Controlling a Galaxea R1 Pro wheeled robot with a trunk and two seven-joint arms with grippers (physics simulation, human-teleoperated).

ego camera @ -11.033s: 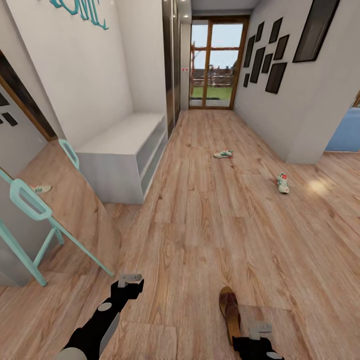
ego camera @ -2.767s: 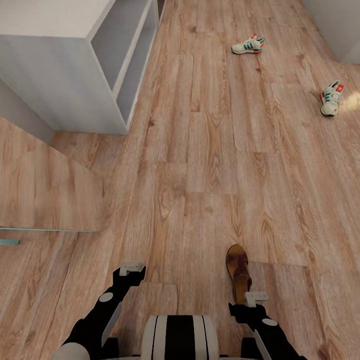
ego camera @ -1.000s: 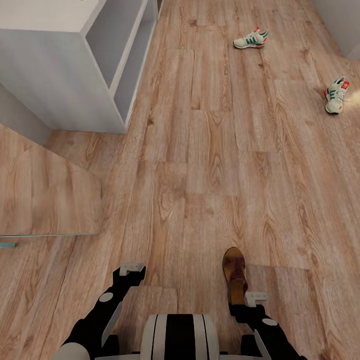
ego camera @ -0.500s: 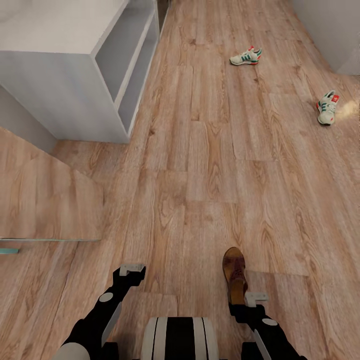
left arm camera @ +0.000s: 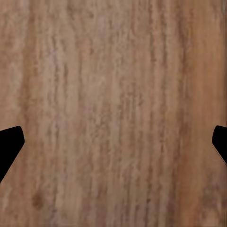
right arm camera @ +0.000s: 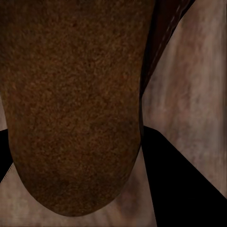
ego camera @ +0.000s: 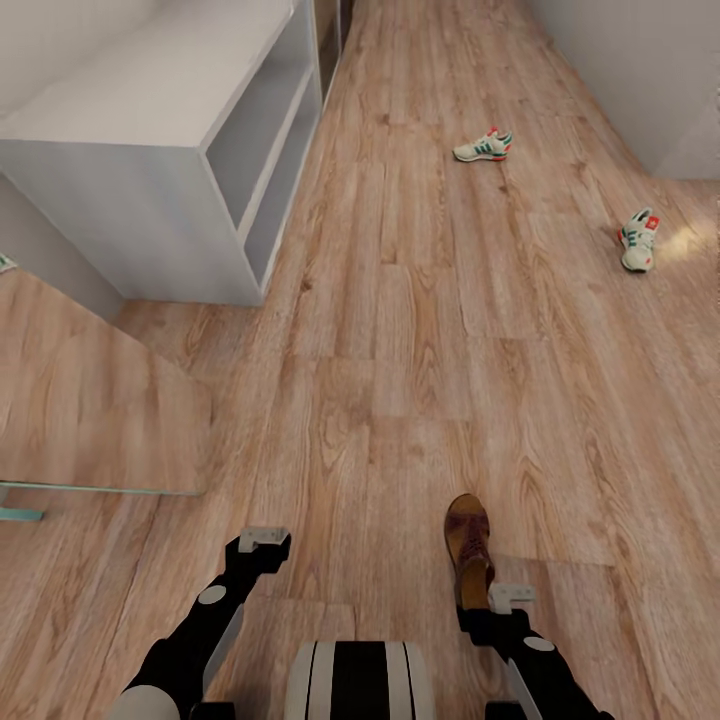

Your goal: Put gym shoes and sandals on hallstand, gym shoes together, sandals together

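I have the right gripper (ego camera: 512, 597) closed on the heel end of one brown sandal (ego camera: 468, 547), which is held up off the wood floor (ego camera: 420, 330) just ahead of the robot's base. In the right wrist view the sandal's footbed (right arm camera: 71, 94) sits between the dark fingers, and they are pressing on it. The left gripper (ego camera: 262, 540) is spread wide over bare planks, holding nothing.

My worry is the grasp: if I have closed on the soft heel edge too shallowly, the sandal will likely pivot or slip out as I move it. Misjudging height could also drive the fingers into the floor.

The two sneakers are well apart from each other, one far ahead (ego camera: 482, 146) and one off to the right (ego camera: 636, 240), both on the floor. The grey unit (ego camera: 150, 120) on the left has open shelves (nothing in the compartments I can see)
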